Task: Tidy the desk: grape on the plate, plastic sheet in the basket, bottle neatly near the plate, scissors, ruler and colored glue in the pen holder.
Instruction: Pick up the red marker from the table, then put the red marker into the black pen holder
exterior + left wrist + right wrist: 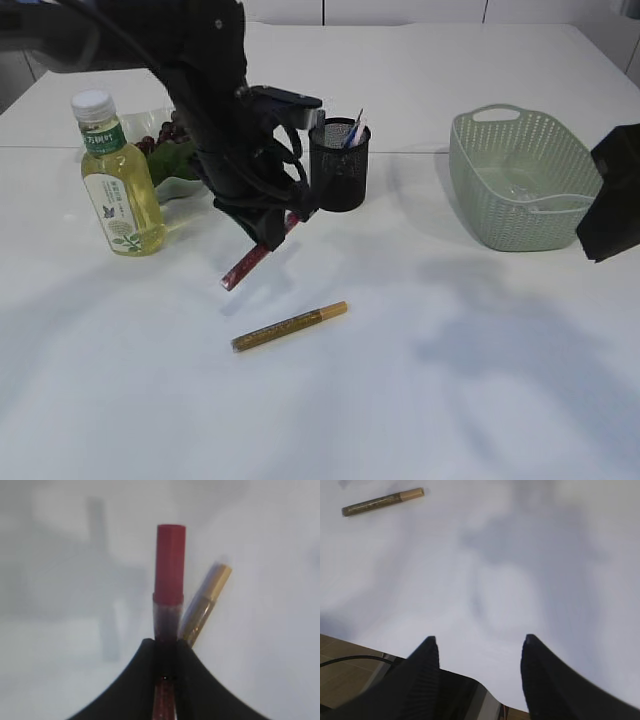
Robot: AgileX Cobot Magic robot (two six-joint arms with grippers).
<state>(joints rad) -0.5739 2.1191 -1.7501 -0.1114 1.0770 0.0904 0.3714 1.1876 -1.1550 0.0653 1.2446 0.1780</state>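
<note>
While left jaws pinch red glue pen | right jaws agape, empty | plate mostly hidden

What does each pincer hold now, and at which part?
The left pincer is shut on the red glue pen at its glittery barrel, below the cap. The right pincer is open and holds nothing.

Red glue: red-capped stick, slanted, cap end up-right, pinched in the left gripper above the table.
Gold glue: lying flat on the table, near centre.
Pen holder: black mesh cup, upright, items inside.
Bottle: upright, yellow drink, white cap, far left.
Grape: dark bunch on the plate, behind bottle.
Basket: green, right side.
</note>
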